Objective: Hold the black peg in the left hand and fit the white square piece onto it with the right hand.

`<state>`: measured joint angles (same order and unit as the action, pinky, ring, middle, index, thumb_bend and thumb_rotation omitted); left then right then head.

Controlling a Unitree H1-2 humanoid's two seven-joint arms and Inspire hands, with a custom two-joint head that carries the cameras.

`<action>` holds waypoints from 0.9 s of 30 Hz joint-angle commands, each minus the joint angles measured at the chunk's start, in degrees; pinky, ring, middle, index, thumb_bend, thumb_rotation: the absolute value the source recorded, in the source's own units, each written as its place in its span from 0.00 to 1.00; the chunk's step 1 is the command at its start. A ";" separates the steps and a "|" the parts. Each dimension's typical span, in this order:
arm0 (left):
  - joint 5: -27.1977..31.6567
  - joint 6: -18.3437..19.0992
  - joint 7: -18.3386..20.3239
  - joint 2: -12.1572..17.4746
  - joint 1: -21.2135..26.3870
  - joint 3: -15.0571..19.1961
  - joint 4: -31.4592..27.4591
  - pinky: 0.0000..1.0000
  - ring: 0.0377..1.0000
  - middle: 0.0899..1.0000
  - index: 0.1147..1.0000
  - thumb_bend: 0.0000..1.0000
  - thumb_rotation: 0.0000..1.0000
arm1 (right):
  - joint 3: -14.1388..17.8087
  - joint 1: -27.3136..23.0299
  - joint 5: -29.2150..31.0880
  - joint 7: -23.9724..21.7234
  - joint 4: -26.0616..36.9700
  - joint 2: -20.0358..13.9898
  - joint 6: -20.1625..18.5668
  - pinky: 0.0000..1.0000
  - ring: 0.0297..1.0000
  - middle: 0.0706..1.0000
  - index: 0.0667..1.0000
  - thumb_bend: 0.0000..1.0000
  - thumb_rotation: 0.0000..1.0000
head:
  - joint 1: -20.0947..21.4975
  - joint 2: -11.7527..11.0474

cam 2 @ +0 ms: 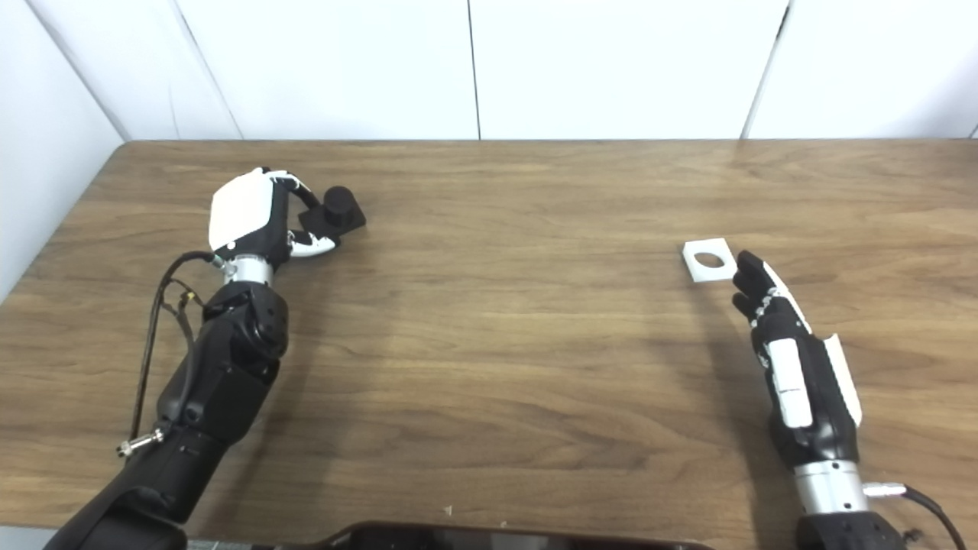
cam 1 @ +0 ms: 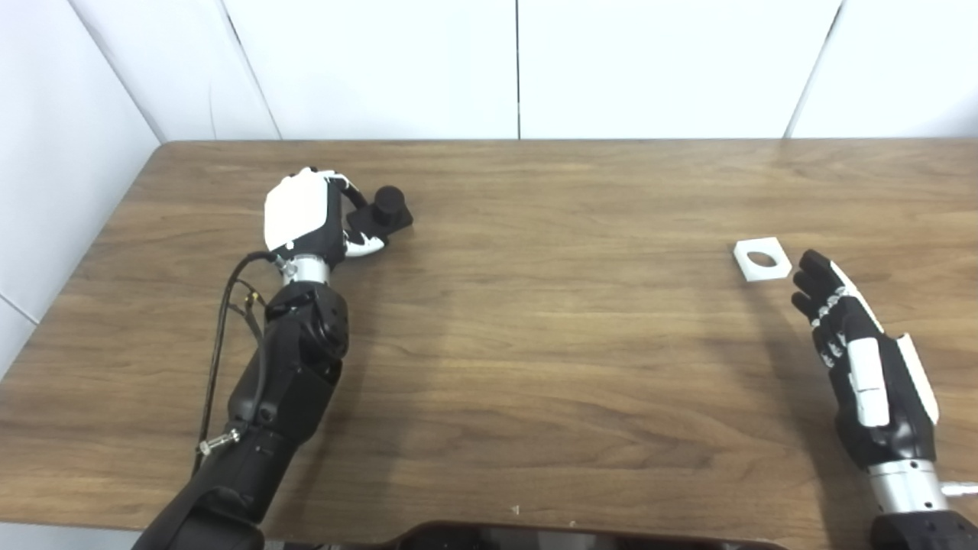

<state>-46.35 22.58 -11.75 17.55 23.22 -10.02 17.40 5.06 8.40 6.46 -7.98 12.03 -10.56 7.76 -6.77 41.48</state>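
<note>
The black peg (cam 1: 388,209), a short cylinder on a square base, stands on the table at the far left. My left hand (cam 1: 307,214) lies just left of it, with fingers (cam 1: 353,192) and thumb curled around the peg's base. The peg rests on the wood. The white square piece (cam 1: 761,260) with a round hole lies flat on the table at the right. My right hand (cam 1: 856,351) is open with fingers stretched out; its fingertips (cam 1: 811,269) are just right of the piece and apart from it.
The wooden table (cam 1: 535,344) reaches to white wall panels at the back and left. A dark rounded object (cam 1: 489,536) shows at the bottom edge. Cables hang along my left forearm (cam 1: 221,344).
</note>
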 commanded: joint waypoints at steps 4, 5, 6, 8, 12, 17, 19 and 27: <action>0.66 -0.14 -1.21 0.73 0.30 0.70 -1.11 0.98 0.94 0.80 0.42 0.51 0.07 | -0.49 1.63 0.63 -0.11 -1.56 0.65 0.44 0.94 0.95 0.95 0.91 0.64 0.97 | 0.10 0.05; 0.99 -0.17 -1.17 0.59 0.17 0.82 -1.35 0.99 0.95 0.80 0.42 0.51 0.07 | -0.47 1.66 0.62 -0.05 -1.57 0.69 0.46 0.94 0.95 0.95 0.91 0.64 0.97 | 0.18 0.07; 1.24 -0.18 -1.19 0.53 0.10 0.84 -1.49 1.00 0.95 0.80 0.42 0.51 0.06 | -0.46 1.69 0.62 -0.01 -1.57 0.72 0.47 0.94 0.95 0.95 0.91 0.64 0.97 | 0.18 0.07; 1.67 -0.37 -1.40 0.38 -0.04 0.83 -1.79 0.99 0.95 0.80 0.42 0.51 0.07 | -0.50 1.63 0.51 -0.09 -1.79 0.65 0.75 0.94 0.96 0.95 0.91 0.63 0.97 | 0.18 0.07; 2.80 -0.65 -1.02 -0.06 -0.47 0.95 -3.45 0.98 0.94 0.81 0.42 0.51 0.07 | -0.65 1.67 -0.21 0.17 -1.52 0.70 0.29 0.95 0.96 0.95 0.91 0.63 0.97 | 0.28 -0.04; 4.70 -0.18 0.34 -0.91 -1.30 1.44 -6.62 0.98 0.95 0.82 0.42 0.51 0.07 | -0.78 1.67 -0.44 0.21 -1.69 0.80 0.18 0.95 0.96 0.95 0.91 0.64 0.97 | 0.40 -0.02; 5.81 0.25 1.63 -1.45 -1.96 1.69 -8.78 0.99 0.95 0.83 0.42 0.51 0.07 | -0.89 1.68 -0.80 0.36 -1.69 0.92 -0.03 0.95 0.96 0.95 0.91 0.65 0.98 | 0.42 -0.01; 6.58 2.07 6.07 -2.89 -4.48 1.21 -16.72 0.92 0.95 0.84 0.42 0.50 0.07 | -1.17 1.67 -1.72 0.45 -2.31 1.07 -0.06 0.95 0.97 0.95 0.91 0.66 0.99 | 0.62 0.02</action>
<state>-39.29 24.84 -5.48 14.10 17.25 -8.97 3.58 4.67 8.50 4.82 -7.89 12.07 -10.62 7.69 -6.15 41.48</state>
